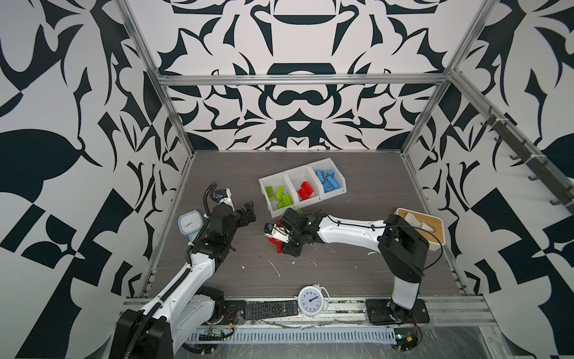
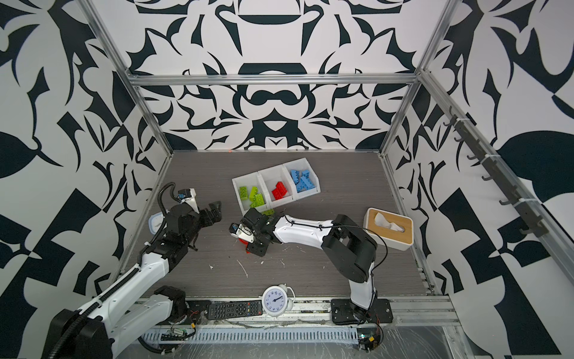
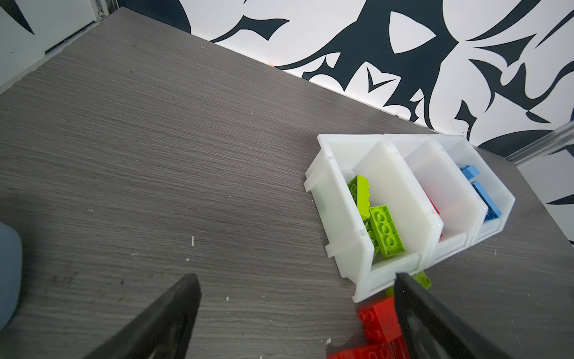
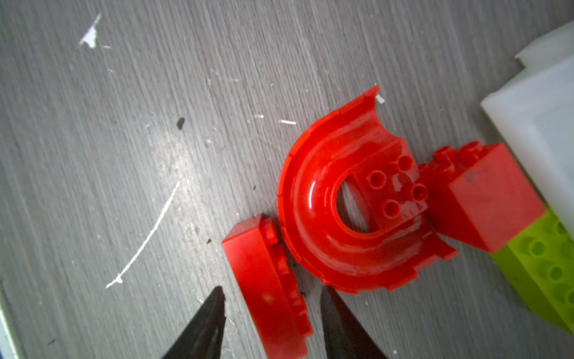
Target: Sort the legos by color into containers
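Observation:
Three joined white containers [image 1: 329, 161] [image 3: 341, 248] stand at the back centre. In both top views they hold green legos [image 1: 279, 195], red legos [image 1: 306, 190] and blue legos [image 1: 328, 180], one colour per bin. On the table in front of them lie a red arch piece [image 4: 326, 217], a red square brick [image 4: 484, 199] and a green brick [image 4: 540, 264]. My right gripper [image 4: 272, 289] points down, open, with its fingertips on either side of a small rectangular red brick [image 4: 264, 279] and gaps showing on both sides. My left gripper [image 1: 248, 214] [image 3: 295, 276] hovers wide open, left of the pile.
A tissue box with a wooden lid [image 1: 419, 227] sits at the right edge. A white alarm clock [image 1: 312, 300] and a black remote [image 1: 270, 309] lie at the front edge. A pale blue object [image 1: 190, 225] stands beside the left arm. White scraps dot the table.

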You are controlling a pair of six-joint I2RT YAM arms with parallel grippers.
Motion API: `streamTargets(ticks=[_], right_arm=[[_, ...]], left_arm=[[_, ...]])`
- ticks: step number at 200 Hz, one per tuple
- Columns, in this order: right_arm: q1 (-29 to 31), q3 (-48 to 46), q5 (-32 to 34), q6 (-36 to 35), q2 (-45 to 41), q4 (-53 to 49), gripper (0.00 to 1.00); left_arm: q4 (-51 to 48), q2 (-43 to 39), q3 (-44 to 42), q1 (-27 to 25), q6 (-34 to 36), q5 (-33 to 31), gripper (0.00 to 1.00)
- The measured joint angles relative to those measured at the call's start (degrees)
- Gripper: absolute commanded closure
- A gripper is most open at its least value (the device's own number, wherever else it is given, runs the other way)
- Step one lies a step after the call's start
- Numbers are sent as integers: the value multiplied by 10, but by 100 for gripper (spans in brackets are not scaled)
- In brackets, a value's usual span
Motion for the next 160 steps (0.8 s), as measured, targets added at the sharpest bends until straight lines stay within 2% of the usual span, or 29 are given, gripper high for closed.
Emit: streamTargets(ticks=[70,160], right_arm=[[0,9,6,-12,35,3,50],[3,12,14,-16,37,2,73]], left_arm=[[0,0,0,0,0,0,0],[0,0,0,0,0,0,0]])
